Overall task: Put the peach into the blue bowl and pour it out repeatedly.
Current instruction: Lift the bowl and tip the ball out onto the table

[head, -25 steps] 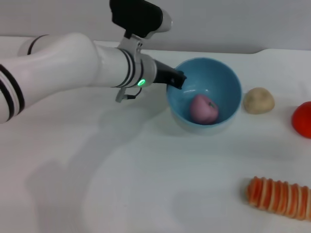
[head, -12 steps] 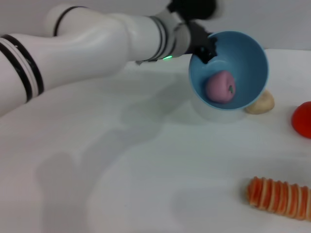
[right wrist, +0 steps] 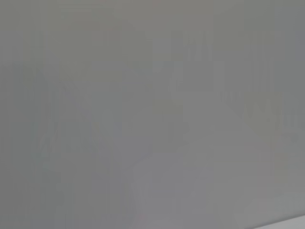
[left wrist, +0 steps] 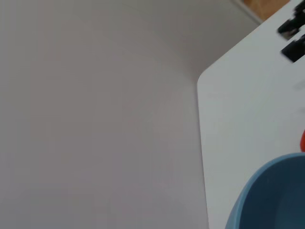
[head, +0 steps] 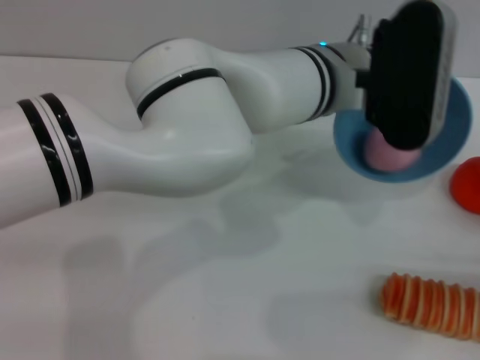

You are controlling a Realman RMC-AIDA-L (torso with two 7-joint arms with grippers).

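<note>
Left arm is swinging the blue bowl (head: 450,142) up and over toward the right side of the table (head: 225,300); a second ago the bowl was sitting upright, now it is tipped steeply on its side, raised off the surface. The left gripper (head: 409,75) is blocking most of the bowl (black housing in front), so whether its fingers are clamped on the rim cannot be told, though the bowl is evidently being carried. The peach (head: 386,154) is showing at the bowl's low edge, not yet out. Judging: pour is mid-way, the peach is about to roll out near the red fruit (head: 466,184). Right gripper is showing only at the top right of the left wrist view.
</note>
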